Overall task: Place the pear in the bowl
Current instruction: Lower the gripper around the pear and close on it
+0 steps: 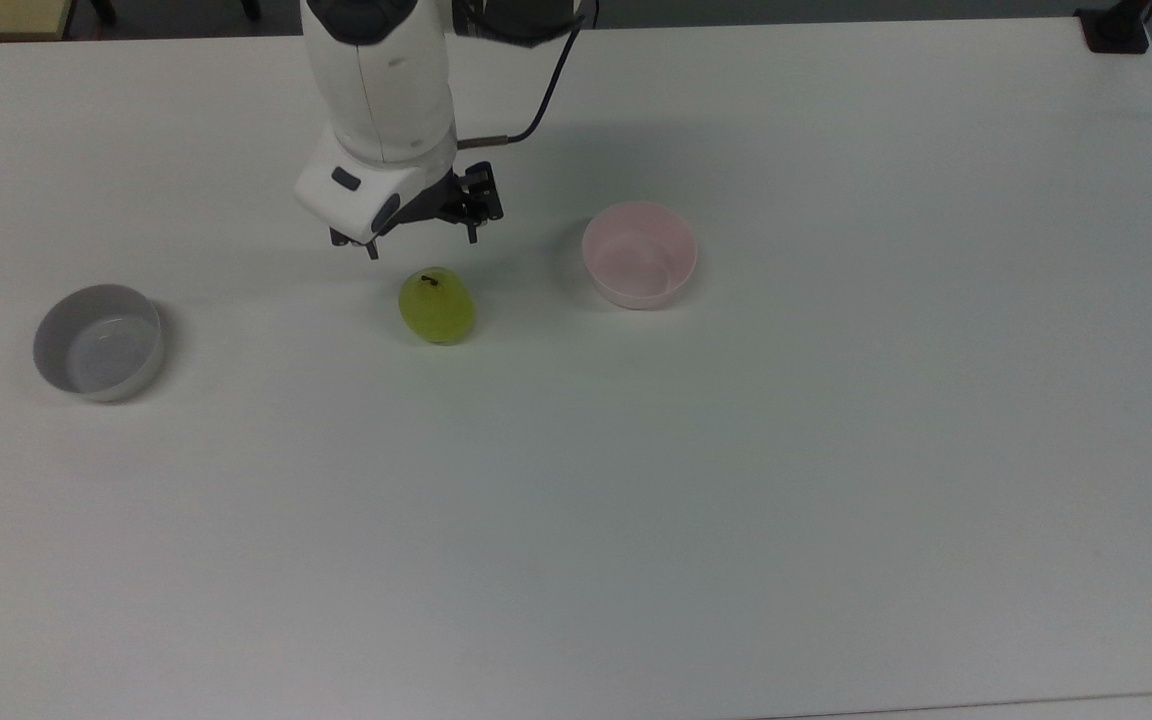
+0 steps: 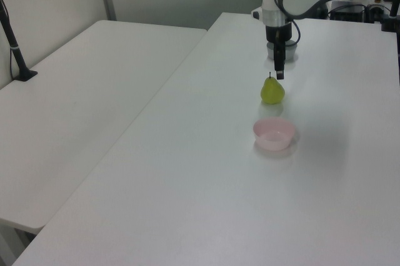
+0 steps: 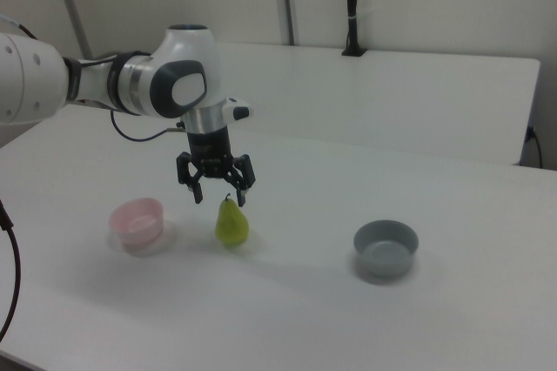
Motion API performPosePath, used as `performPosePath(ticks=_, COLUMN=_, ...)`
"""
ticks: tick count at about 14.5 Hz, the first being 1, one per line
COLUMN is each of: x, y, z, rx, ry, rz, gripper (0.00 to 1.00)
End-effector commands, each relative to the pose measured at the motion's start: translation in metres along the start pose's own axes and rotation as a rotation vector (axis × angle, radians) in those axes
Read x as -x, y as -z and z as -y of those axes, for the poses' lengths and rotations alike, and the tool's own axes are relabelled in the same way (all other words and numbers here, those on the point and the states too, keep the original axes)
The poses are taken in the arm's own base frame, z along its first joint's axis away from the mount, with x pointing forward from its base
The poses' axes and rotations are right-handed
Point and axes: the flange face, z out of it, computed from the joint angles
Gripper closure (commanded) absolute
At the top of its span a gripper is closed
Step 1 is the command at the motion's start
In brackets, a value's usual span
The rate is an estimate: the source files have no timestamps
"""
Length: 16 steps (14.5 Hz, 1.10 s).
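Note:
The yellow-green pear (image 1: pixel 437 305) (image 2: pixel 272 91) (image 3: pixel 231 224) stands upright on the white table, its dark stem up. To the top view's right of it sits the pale pink bowl (image 1: pixel 639 254) (image 2: pixel 274 133) (image 3: pixel 137 221), which has nothing inside. My gripper (image 1: pixel 422 243) (image 3: pixel 218 197) hangs open just above the pear, a little toward the table's far side in the top view, with nothing between its fingers. In the left view the gripper (image 2: pixel 279 72) hovers just behind the pear's stem.
A grey bowl (image 1: pixel 98 341) (image 3: pixel 385 247) sits on the top view's left, well away from the pear. A second white table (image 2: pixel 81 97) stands alongside. A black post (image 1: pixel 1116 28) is clamped at the top view's far right corner.

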Motion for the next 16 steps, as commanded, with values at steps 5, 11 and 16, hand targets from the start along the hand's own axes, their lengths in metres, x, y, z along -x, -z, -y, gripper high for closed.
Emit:
performPosePath(ticks=5, x=-0.01, y=-0.064, z=0.014, rx=0.077, ry=0.083, rz=0.013, gripper=0.0)
performPosePath(ticks=11, x=-0.016, y=-0.069, z=0.013, rx=0.088, ry=0.083, rz=-0.011, gripper=0.27)
performPosePath(ticks=16, x=-0.015, y=-0.063, z=0.013, rx=0.088, ry=0.09, rz=-0.013, gripper=0.84)
